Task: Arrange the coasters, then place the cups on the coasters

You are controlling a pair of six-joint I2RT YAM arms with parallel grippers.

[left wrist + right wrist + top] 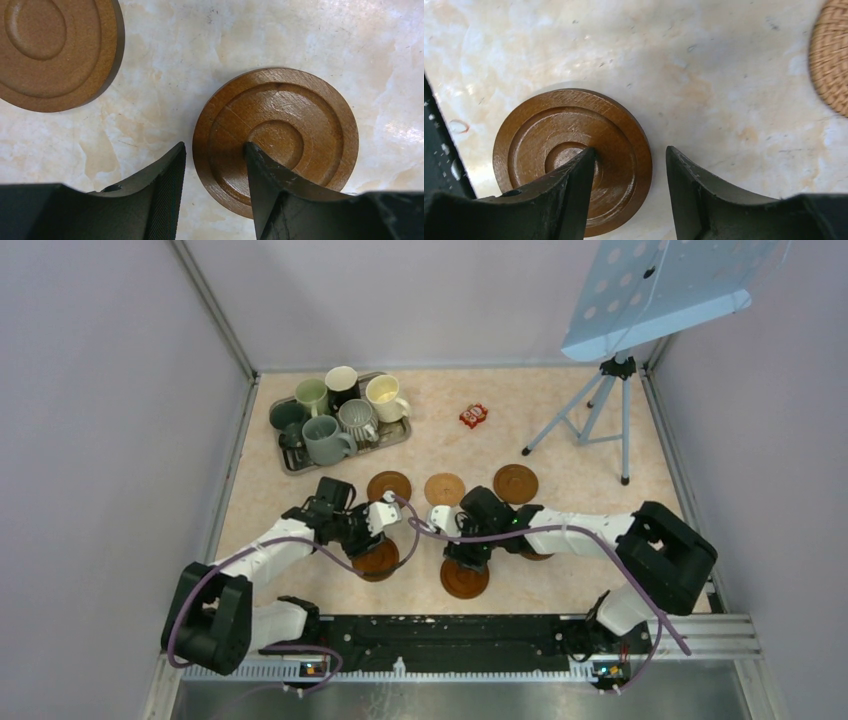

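1. Table (560, 430): pale marbled top with walls on L, back and R. A black rail (450, 635) runs along the near edge. The widest bare stretch is mid-back, btwn the tray and the tripod.
2. Tripod (610, 405) w/ a perforated board (665, 285), back-R corner. Its feet stand on the table just R of the far coaster row.
3. Left arm (270, 550) and right arm (580, 530) both reach in toward the ctr. Their wrists are near each other but apart.
4. Tray (300, 466), back-L, near the L wall. It holds all six cups (355, 418), packed close together.
5. Coasters, far row: a dark one (389, 485), the tan coaster (444, 489) and another dark one (515, 483), spaced apart w/ bare table btwn them.
6. Coasters, near row: left near coaster (378, 560), right near coaster (464, 578) and a sixth (535, 553) mostly hidden under the right arm. Only a narrow strip of table separates them from the rail.
7. Left fingers (155, 200): spread, straddling the left near coaster's rim. One tip is over its ctr rings and the other over bare table just outside the edge. A thin gap shows there, so nothing is pinched.
8. Right fingers (704, 200): spread, straddling the right near coaster's rim the same way. The outer tip is clear of the edge. The tan coaster's woven face shows well apart.
9. Red packet (473, 416): alone on the back of the table.
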